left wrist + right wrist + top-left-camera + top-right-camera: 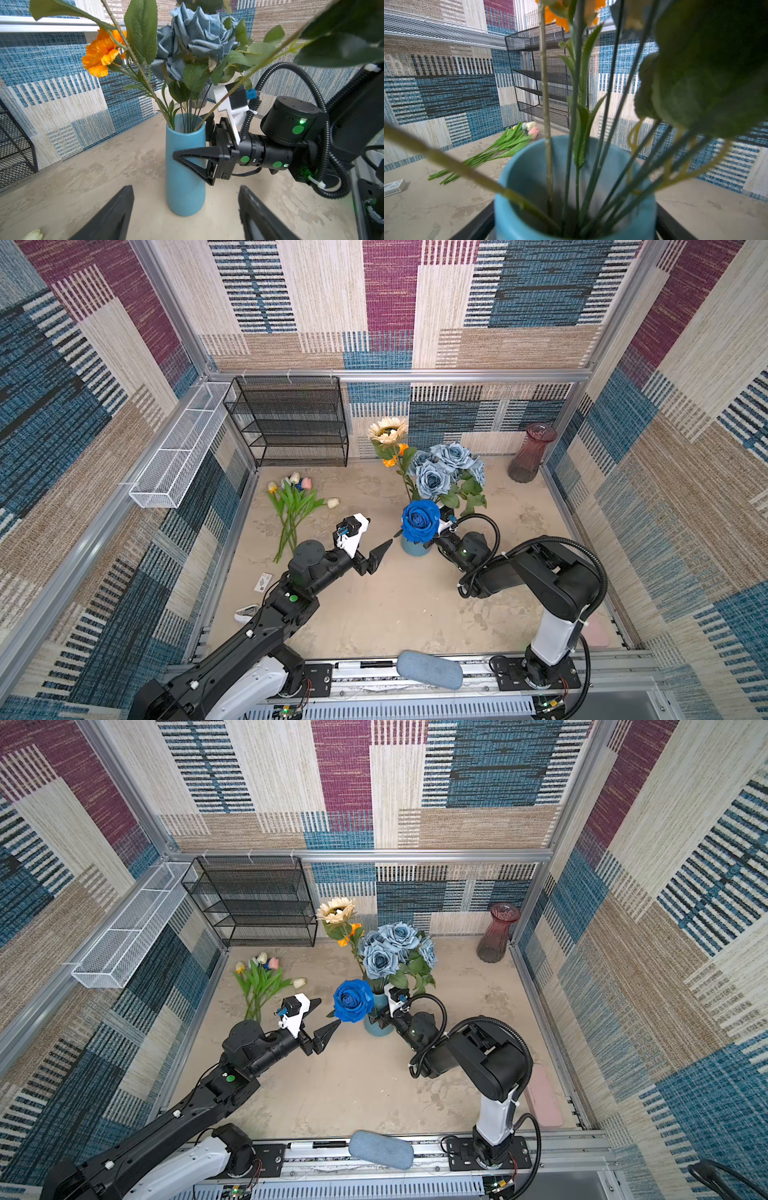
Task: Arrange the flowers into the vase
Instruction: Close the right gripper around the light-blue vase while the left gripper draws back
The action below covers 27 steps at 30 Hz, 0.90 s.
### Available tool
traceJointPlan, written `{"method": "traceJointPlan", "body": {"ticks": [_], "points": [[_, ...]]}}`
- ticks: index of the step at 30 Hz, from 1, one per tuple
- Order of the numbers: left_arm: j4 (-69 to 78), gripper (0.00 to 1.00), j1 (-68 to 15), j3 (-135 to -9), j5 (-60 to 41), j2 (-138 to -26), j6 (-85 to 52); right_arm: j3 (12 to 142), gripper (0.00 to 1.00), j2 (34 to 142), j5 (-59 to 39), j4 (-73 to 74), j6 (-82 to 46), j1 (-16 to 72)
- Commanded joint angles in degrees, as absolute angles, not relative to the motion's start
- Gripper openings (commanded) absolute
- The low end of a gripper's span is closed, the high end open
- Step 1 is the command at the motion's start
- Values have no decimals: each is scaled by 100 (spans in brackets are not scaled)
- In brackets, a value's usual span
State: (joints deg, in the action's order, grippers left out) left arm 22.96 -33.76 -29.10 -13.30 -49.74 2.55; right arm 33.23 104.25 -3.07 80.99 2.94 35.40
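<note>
Deep-blue rose (353,1000) tilts leftward; left end effector (330,1011) spread; right end effector (188,140) unclear.

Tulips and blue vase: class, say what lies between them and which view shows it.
In both top views the open left pincer lies between the tulips and the vase, beside the leaning deep-blue rose.

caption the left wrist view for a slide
Right gripper straddles a blue vase holding dusty-blue roses and an orange marigold

The near table (395,614) lies open; leaning flowers (444,472) crowd the space above the blue vase (182,199).
</note>
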Motion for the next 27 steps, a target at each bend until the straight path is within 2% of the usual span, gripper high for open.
{"method": "traceJointPlan", "body": {"ticks": [1,9,11,21,26,27], "points": [[2197,83,-3374,-2883,-1156,-4848,305,3477,80,10488,-501,8266,352,3559],[2117,84,-3349,-2882,-915,-4674,431,3725,62,10777,-474,8411,419,3551],[2135,84,-3340,-2900,-917,-4706,463,3791,55,10854,-567,8476,390,3551],[2182,84,-3318,-2882,-898,-4860,597,3727,37,11164,-901,9435,334,3489],[2233,84,-3297,-2864,-840,-4851,659,3588,35,11080,-1035,9617,343,3474],[2233,84,-3289,-2865,-818,-4847,672,3581,31,11079,-1065,9656,333,3471]]}}
